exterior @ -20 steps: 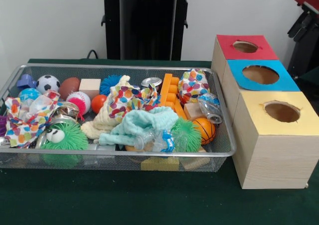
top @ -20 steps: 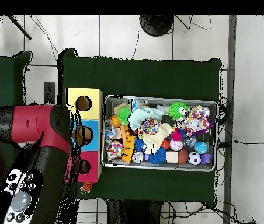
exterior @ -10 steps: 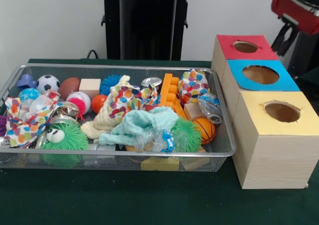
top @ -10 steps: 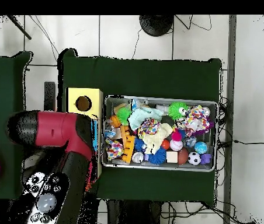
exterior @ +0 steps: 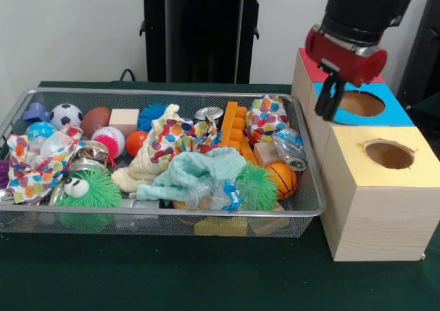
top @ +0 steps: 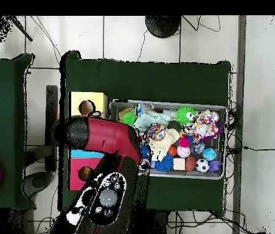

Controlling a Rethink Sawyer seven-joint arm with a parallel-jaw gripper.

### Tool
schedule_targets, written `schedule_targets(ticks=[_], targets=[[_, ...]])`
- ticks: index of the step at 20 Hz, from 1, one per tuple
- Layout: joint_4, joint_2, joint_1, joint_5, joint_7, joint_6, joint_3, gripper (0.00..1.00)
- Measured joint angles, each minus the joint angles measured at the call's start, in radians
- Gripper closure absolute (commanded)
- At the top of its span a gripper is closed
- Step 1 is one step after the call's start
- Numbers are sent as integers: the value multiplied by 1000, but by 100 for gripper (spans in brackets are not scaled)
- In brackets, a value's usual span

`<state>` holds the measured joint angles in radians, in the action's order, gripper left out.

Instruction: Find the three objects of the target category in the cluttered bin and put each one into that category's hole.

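Three boxes (exterior: 375,187) flank our gripper (exterior: 328,99); its fingers are closed, the bin (exterior: 311,202) lying beside, unsearched.

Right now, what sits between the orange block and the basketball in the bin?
Front view: a small tan wooden cube lies between the orange block and the basketball, with a crushed plastic bottle just beside it.
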<state>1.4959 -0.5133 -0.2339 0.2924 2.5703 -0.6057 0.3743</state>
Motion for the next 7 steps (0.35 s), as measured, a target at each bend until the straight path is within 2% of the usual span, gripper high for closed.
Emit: schedule_targets(ticks=[4, 7], targets=[[22, -1, 61, -30, 0, 1, -47, 100], [31, 0, 81, -55, 0, 1, -68, 100]])
